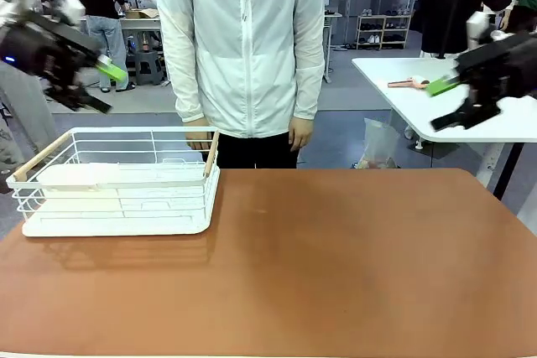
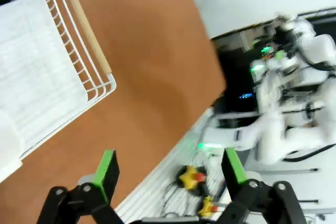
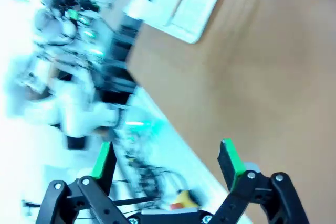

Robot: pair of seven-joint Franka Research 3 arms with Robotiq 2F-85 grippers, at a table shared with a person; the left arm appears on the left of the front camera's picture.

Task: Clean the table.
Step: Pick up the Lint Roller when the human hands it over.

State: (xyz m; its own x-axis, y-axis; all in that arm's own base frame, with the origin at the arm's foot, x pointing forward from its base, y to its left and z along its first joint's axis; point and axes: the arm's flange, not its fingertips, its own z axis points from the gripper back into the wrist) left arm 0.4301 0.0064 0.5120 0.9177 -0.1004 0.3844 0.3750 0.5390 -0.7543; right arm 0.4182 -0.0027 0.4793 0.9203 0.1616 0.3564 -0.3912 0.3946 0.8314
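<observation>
Jaws on my left arm hang high at the left, spread wide with nothing between the green pads [image 1: 111,70]. On the counter's left part sits one white wire basket [image 1: 134,131] with two wooden handles [image 1: 211,153] and one flat white liner [image 1: 109,178] inside. I judge the basket light and stiff, best taken by a handle. One person [image 1: 243,48] stands at the far edge with both hands hanging, one hand [image 1: 199,134] just behind the basket's far corner. The counter [image 1: 352,266], one broad reddish-brown top, lies low between my arms. I judge it heavy, rigid and smooth, a surface to wipe rather than lift, offering no hold but its rounded edge. Jaws on my right arm are raised at the right, likewise spread and empty, in front of one white table [image 1: 436,98].
</observation>
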